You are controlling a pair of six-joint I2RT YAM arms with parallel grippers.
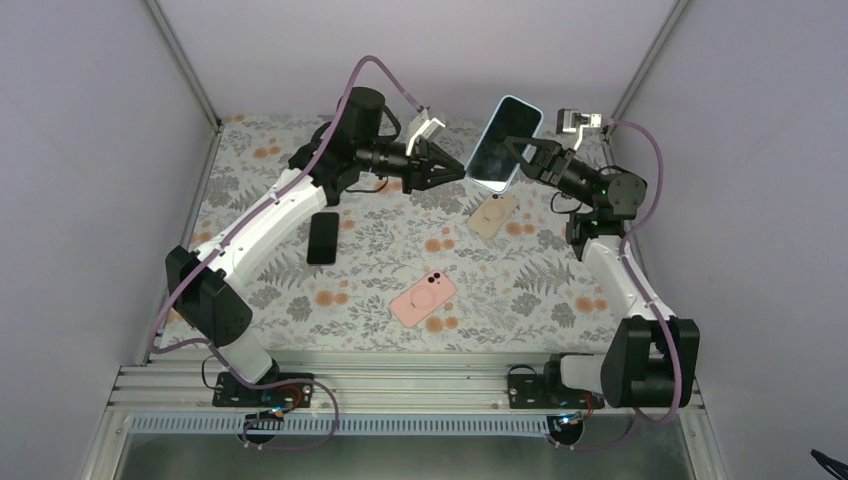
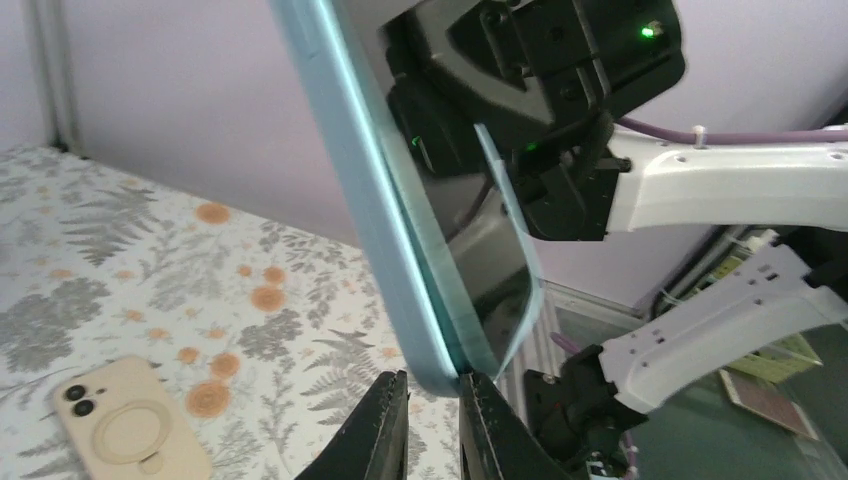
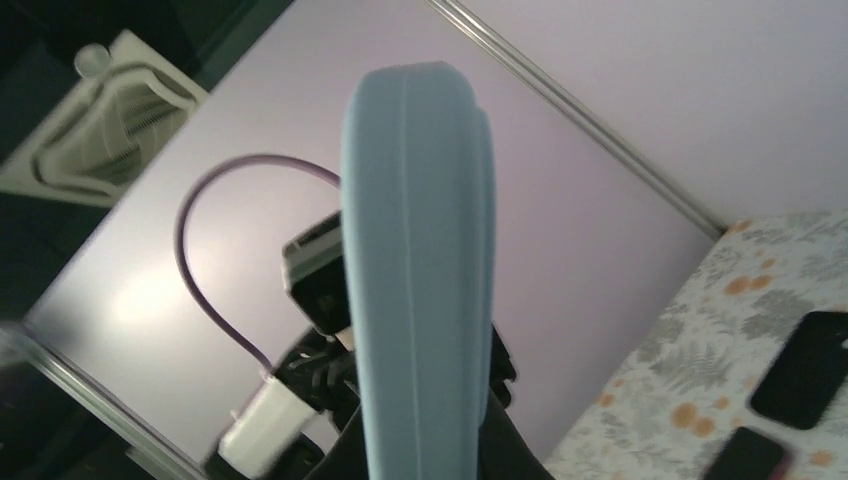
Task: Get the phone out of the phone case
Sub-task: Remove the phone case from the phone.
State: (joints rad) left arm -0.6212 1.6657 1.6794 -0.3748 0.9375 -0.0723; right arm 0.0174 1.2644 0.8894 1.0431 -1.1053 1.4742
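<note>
Slippage worries me: right gripper [image 1: 522, 150] clamps the blue case [image 2: 350, 170], phone [image 1: 503, 140] inside, above the beige phone [image 1: 494, 214], left gripper [image 2: 436, 415] pinches its bottom corner, and a hard peel could tear everything loose.

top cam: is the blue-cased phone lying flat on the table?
No, the blue-cased phone is held up in the air by the right gripper, clear of the table.

You have two arms, left arm [image 1: 262, 222] and right arm [image 1: 612, 268]: white link shells, black joint housings. One purple cable [image 1: 362, 68] per arm. Green indicator light [image 2: 652, 30], right wrist housing.
</note>
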